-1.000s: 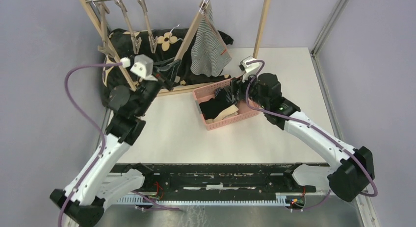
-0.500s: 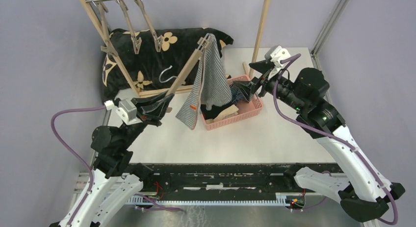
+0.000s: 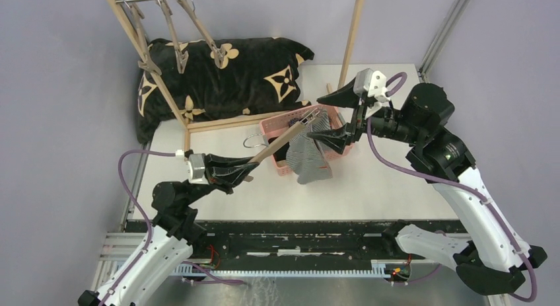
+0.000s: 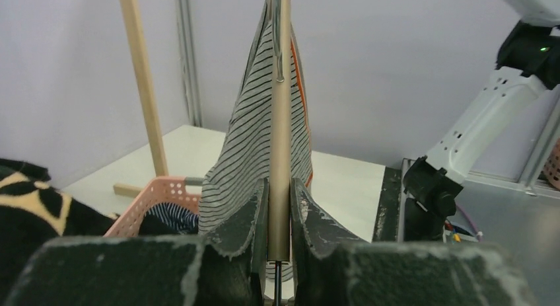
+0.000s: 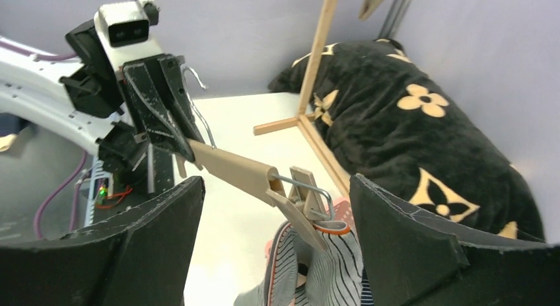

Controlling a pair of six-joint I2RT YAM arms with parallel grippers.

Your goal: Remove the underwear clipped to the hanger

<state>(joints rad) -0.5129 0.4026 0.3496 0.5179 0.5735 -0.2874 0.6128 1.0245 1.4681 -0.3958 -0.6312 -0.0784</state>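
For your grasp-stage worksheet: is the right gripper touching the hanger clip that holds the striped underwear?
Apart. The right wrist view shows the hanger clip between the right gripper's open fingers, clear space on both sides.

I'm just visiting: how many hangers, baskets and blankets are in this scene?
Wooden hangers hanging up: 3
Wooden hanger in the left gripper: 1
Pink basket: 1
Black floral blanket: 1
Total: 6

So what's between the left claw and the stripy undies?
Only the wooden hanger: the left claw grips one end, its clip pinches the stripy undies at the other. Right wrist view shows it.
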